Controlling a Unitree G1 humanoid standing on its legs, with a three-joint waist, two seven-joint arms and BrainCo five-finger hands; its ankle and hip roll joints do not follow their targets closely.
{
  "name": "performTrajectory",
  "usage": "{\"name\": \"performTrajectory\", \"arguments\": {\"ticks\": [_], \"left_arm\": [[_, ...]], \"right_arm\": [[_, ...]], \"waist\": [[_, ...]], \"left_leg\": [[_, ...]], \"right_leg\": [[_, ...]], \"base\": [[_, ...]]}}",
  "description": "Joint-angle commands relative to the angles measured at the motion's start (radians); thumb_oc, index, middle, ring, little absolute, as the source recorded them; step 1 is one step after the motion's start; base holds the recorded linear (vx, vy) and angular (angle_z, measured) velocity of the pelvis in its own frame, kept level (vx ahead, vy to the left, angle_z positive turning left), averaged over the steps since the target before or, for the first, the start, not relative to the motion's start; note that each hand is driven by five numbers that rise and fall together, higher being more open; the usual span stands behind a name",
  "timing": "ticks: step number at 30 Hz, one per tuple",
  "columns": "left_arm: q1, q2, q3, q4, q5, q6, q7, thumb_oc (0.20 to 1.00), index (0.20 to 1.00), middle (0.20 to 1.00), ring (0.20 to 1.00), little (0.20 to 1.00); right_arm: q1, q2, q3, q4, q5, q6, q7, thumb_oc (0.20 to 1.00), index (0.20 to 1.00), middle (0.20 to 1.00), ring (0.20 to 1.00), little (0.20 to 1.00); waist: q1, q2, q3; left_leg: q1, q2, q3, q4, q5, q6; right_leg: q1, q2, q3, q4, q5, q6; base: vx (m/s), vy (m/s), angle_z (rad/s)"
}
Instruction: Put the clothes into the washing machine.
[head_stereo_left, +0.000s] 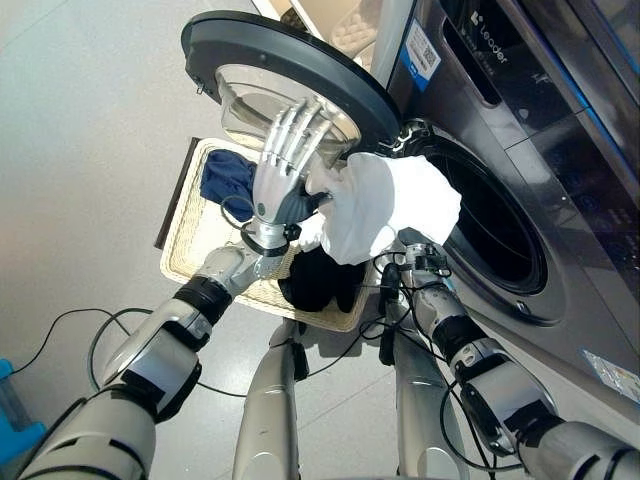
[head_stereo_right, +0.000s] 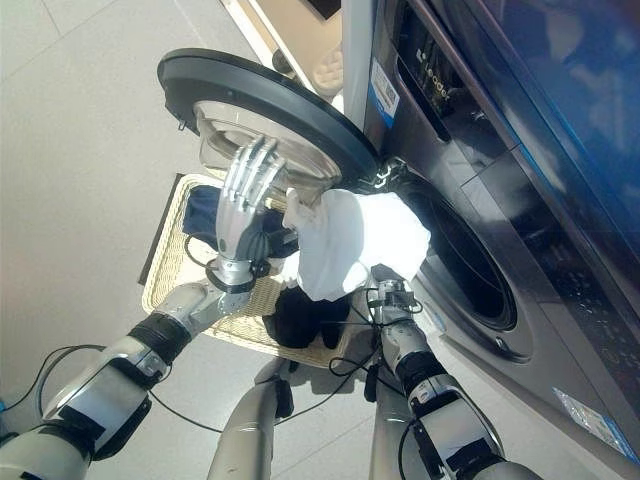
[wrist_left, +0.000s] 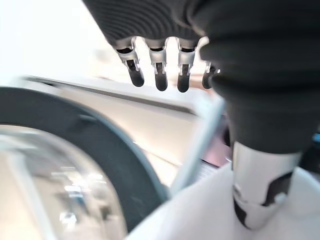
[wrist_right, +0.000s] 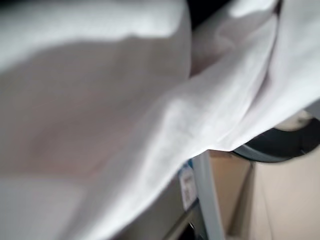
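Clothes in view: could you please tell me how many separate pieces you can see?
3: a white garment bunched at the washing machine's opening, a blue garment and a black garment in the wicker basket. More may lie hidden underneath.

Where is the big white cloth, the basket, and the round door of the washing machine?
white cloth (head_stereo_left: 390, 205), left eye view, on the middle of the bunched fabric.
basket (head_stereo_left: 195, 235), left eye view, on the bare woven floor near its left wall.
washing machine door (head_stereo_left: 290, 55), left eye view, on the dark outer ring.
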Motion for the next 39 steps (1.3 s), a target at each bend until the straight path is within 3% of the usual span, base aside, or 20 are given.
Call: {"name": "performTrajectory", "arguments": {"ticks": [1,5,9,11,13,15,16,18,28,39], "left_arm": [[0.027,-0.074,0.141,0.017,-0.363,-0.146,-0.063,1.000,1.000,1.000,1.000,1.000],[0.100,-0.126,0.244,0.029,-0.648,-0.165,-0.172,1.000,1.000,1.000,1.000,1.000],[0.156,-0.141,0.279,0.032,-0.749,-0.124,-0.244,1.000,1.000,1.000,1.000,1.000],[0.200,-0.148,0.277,0.039,-0.797,-0.093,-0.300,1.000,1.000,1.000,1.000,1.000],[0.209,-0.149,0.275,0.041,-0.806,-0.088,-0.309,1.000,1.000,1.000,1.000,1.000],[0.235,-0.150,0.272,0.049,-0.833,-0.075,-0.342,1.000,1.000,1.000,1.000,1.000],[0.261,-0.157,0.254,0.051,-0.838,-0.068,-0.379,1.000,1.000,1.000,1.000,1.000],[0.267,-0.158,0.243,0.046,-0.830,-0.070,-0.390,1.000,1.000,1.000,1.000,1.000],[0.330,-0.141,0.123,-0.043,-0.840,0.007,-0.469,1.000,1.000,1.000,1.000,1.000],[0.382,-0.093,0.085,-0.101,-0.845,-0.010,-0.506,1.000,1.000,1.000,1.000,1.000]], "right_arm": [[-0.008,0.005,-0.071,-0.009,-0.005,0.009,-0.007,0.200,0.200,0.200,0.200,0.200],[-0.011,0.012,-0.146,0.013,-0.005,-0.033,-0.053,0.200,0.200,0.200,0.200,0.200],[-0.015,0.014,-0.209,0.003,-0.005,-0.108,-0.119,0.200,0.200,0.200,0.200,0.200],[-0.017,0.004,-0.248,-0.019,-0.005,-0.184,-0.179,0.200,0.200,0.200,0.200,0.200],[-0.019,-0.001,-0.257,-0.020,-0.005,-0.198,-0.190,0.200,0.200,0.200,0.200,0.200],[-0.026,-0.016,-0.284,-0.028,-0.005,-0.240,-0.227,0.200,0.200,0.200,0.200,0.200],[-0.042,-0.037,-0.306,-0.040,-0.005,-0.301,-0.281,0.200,0.200,0.200,0.200,0.200],[-0.053,-0.051,-0.318,-0.044,-0.005,-0.325,-0.306,0.200,0.200,0.200,0.200,0.200],[-0.132,-0.212,-0.435,-0.027,-0.005,-0.527,-0.493,0.200,0.200,0.200,0.200,0.200],[-0.102,-0.360,-0.506,0.057,-0.005,-0.602,-0.577,0.200,0.200,0.200,0.200,0.200]], "waist": [[0.028,0.039,-0.020],[0.037,0.050,-0.020],[0.044,0.063,-0.020],[0.047,0.072,-0.020],[0.048,0.074,-0.020],[0.051,0.080,-0.020],[0.055,0.087,-0.020],[0.058,0.091,-0.020],[0.075,0.114,-0.020],[0.071,0.122,-0.020]], "left_leg": [[-0.048,-0.094,0.013,0.002,-0.026,-0.013],[-0.063,-0.104,0.005,0.007,-0.028,-0.011],[-0.076,-0.113,-0.002,0.008,-0.029,-0.009],[-0.089,-0.118,-0.003,0.011,-0.030,-0.007],[-0.091,-0.119,-0.003,0.011,-0.030,-0.006],[-0.099,-0.122,-0.004,0.013,-0.032,-0.005],[-0.112,-0.125,-0.004,0.020,-0.033,-0.002],[-0.120,-0.126,-0.003,0.024,-0.034,-0.001],[-0.152,-0.133,-0.005,0.061,-0.051,0.004],[-0.151,-0.121,0.010,0.086,-0.065,0.010]], "right_leg": [[0.000,0.024,-0.080,0.067,-0.085,0.101],[-0.013,0.019,-0.089,0.070,-0.088,0.101],[-0.021,0.016,-0.100,0.066,-0.089,0.098],[-0.032,0.013,-0.106,0.063,-0.086,0.095],[-0.034,0.012,-0.107,0.062,-0.086,0.094],[-0.040,0.009,-0.111,0.061,-0.084,0.093],[-0.053,0.004,-0.115,0.062,-0.079,0.092],[-0.061,0.001,-0.117,0.065,-0.076,0.093],[-0.098,-0.023,-0.130,0.092,-0.057,0.102],[-0.110,-0.035,-0.128,0.126,-0.061,0.103]], "base": [[0.00,-0.045,0.00],[-0.01,-0.059,0.00],[-0.02,-0.056,0.02],[-0.02,-0.036,0.01],[0.00,0.000,0.00],[-0.01,-0.021,0.00],[-0.02,-0.032,0.00],[0.00,0.000,0.00],[-0.01,-0.029,0.03],[0.00,-0.001,0.01]]}}
